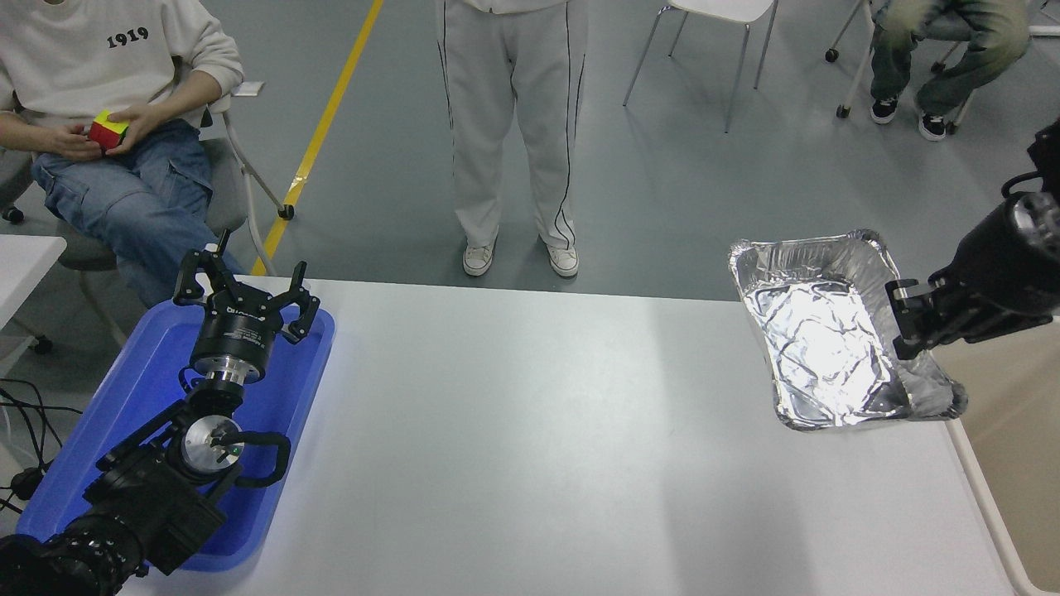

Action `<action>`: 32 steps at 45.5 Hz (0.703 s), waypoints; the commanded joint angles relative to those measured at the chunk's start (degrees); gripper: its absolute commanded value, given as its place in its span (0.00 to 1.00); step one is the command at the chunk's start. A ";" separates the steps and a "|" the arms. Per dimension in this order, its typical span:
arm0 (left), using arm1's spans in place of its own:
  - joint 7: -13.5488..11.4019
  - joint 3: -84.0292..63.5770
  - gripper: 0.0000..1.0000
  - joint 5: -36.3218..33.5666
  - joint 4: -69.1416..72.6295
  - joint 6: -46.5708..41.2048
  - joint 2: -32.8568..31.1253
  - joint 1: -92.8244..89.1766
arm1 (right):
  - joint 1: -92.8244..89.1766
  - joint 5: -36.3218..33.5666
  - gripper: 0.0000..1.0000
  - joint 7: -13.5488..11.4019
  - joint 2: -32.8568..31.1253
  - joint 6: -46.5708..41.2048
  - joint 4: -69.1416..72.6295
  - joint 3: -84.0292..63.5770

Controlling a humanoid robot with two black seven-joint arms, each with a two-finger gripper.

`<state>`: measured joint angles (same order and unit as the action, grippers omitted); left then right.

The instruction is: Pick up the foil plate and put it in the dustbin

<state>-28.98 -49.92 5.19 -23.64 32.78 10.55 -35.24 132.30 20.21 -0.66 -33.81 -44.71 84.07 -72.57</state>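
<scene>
You were mid-carry: your right pincer (903,323) was clamped on the right rim of the foil plate (820,331), held tilted over the desk's (530,430) far right corner. Next you needed to swing right over the dustbin (1014,414), then let go. Your left pincer (244,290) sat spread over the blue tray (281,397).

Crinkled, mirror-bright aluminium on the foil plate (820,331), glaring white mid-sheet. Smooth matt white across the table (530,430), glossy blue plastic on the tray (281,397). Matt beige plastic for the dustbin (1014,430).
</scene>
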 commanded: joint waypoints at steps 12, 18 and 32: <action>-0.03 0.00 1.00 0.00 0.00 0.00 0.00 0.00 | 3.40 -0.09 0.00 -0.04 -1.52 -0.29 -0.05 -2.67; -0.02 0.00 1.00 0.00 0.00 0.00 0.00 0.00 | 2.70 0.88 0.00 -0.13 -5.74 -0.29 -0.49 -4.34; -0.03 0.00 1.00 0.00 0.00 0.00 0.00 0.00 | 2.52 1.23 0.00 -0.30 -10.75 -0.29 -1.19 -12.07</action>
<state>-28.98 -49.92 5.19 -23.64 32.78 10.55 -35.24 134.89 21.08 -0.84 -39.78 -44.99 83.32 -80.02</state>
